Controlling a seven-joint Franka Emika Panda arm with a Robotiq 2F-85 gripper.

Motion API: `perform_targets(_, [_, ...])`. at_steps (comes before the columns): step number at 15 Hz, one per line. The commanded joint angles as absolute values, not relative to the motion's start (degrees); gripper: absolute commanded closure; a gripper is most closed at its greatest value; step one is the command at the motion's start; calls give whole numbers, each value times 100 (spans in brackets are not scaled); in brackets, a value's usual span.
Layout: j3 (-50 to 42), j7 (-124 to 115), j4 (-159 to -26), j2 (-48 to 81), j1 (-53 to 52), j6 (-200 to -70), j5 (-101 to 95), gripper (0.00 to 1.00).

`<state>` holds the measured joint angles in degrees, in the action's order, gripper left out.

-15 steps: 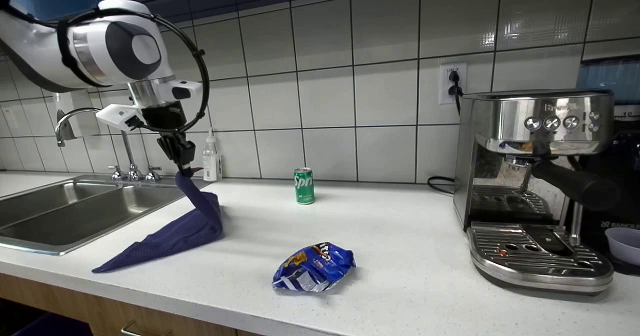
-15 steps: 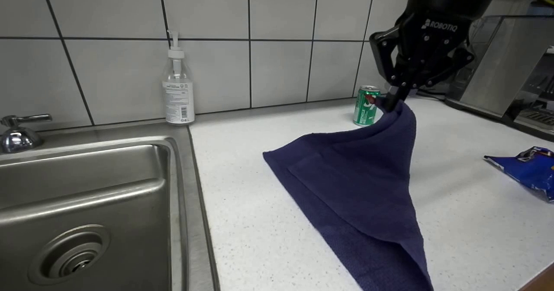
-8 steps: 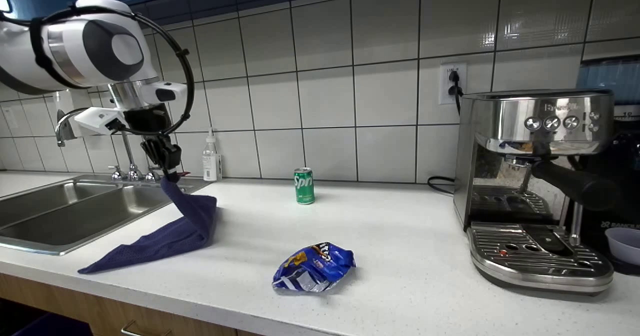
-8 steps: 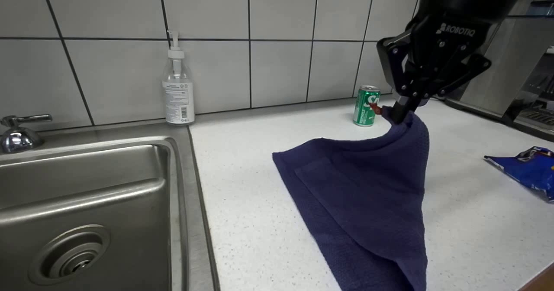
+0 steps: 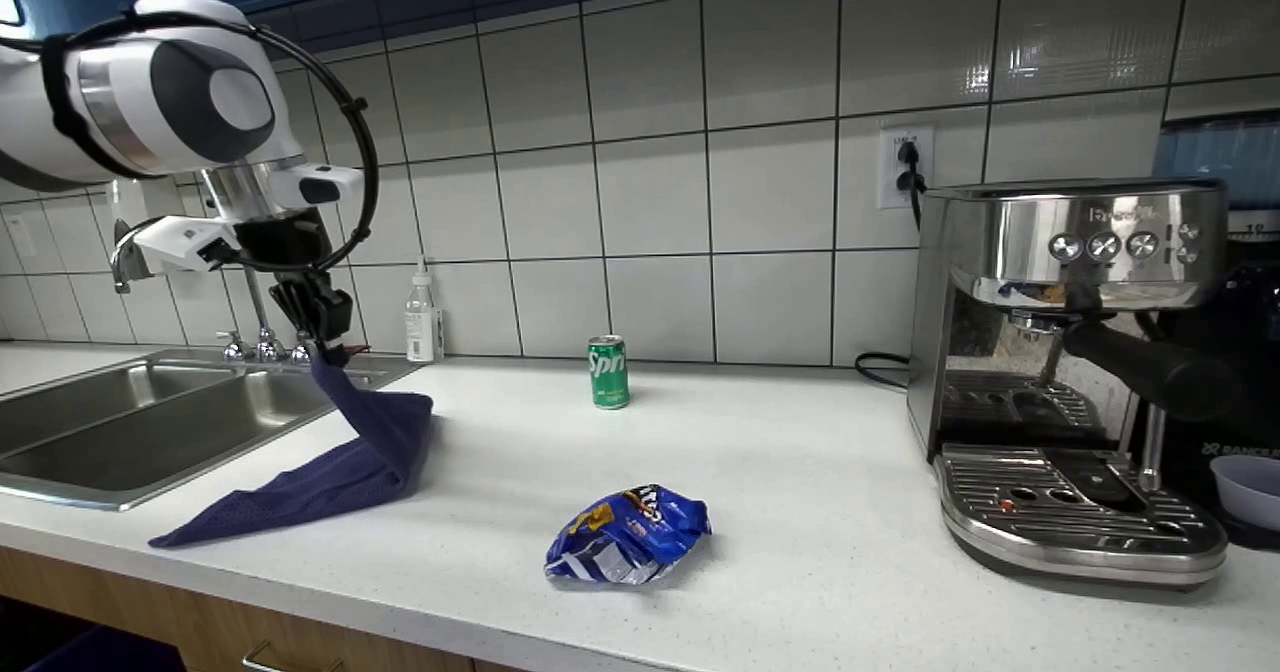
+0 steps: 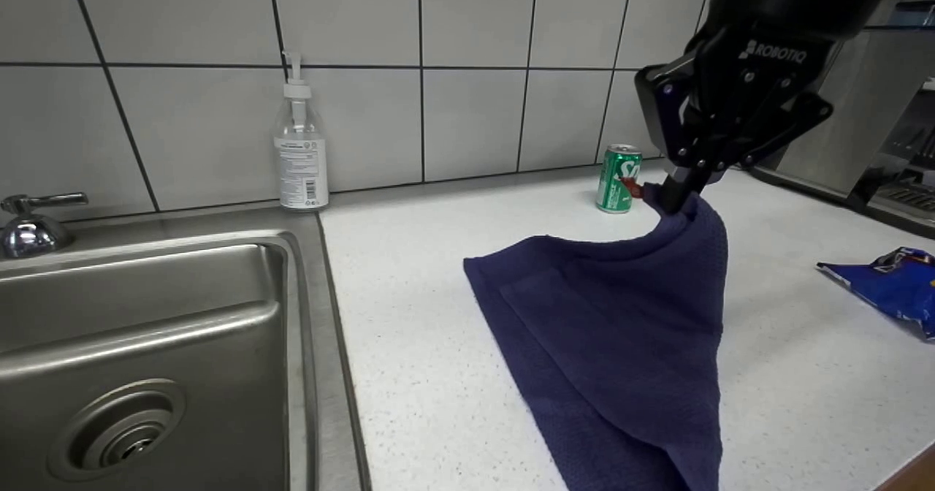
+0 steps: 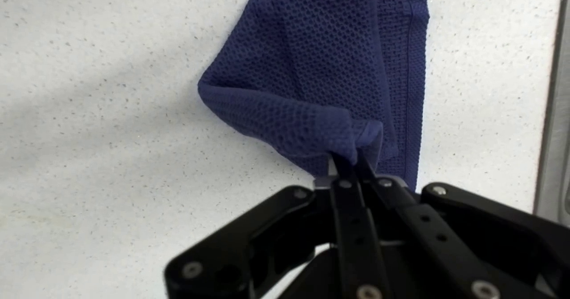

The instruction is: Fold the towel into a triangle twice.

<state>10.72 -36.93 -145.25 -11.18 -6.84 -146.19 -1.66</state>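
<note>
Robot arm [image 5: 190, 102]: spans the upper left in an exterior view, its lower end pointing down.
Sink [image 5: 205, 420]: steel, two basins, set into the desk [image 5: 800, 492] at the left in both exterior views.
Faucet [image 5: 268, 346]: stands behind the basins, partly hidden by the robot arm.
Towel [image 5: 330, 474]: dark navy, on the desk near the sink, to its right in both exterior views; one end is lifted clear of the surface, the rest lies folded, with a strip of the lower layer showing along the sink side.
Fingers [image 6: 675, 190]: together, clamped on the towel's lifted end; in the wrist view the cloth is pinched at their tips.
Reddish bit [image 6: 631, 187]: beside those tips, too small to identify.
Pump bottle [image 5: 421, 320]: clear with a white label, upright by the tiled wall [image 5: 770, 192], just beside the sink.
Can [image 5: 608, 374]: green, upright near the tiled wall, apart from the towel.
Snack packet [image 5: 628, 537]: blue and crumpled, lying nearer the desk's front edge, apart from the towel.
Coffee machine [image 5: 1060, 377]: steel, on the desk at the right in both exterior views, with a black handle.
</note>
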Motion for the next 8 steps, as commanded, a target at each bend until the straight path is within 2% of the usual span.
perform_targets(1, [1095,-3596,-14632,-1407,-663,-14643,20,99])
perform_targets(8, [1059,-3570,-14508,-1641,-649,-14566,337,99])
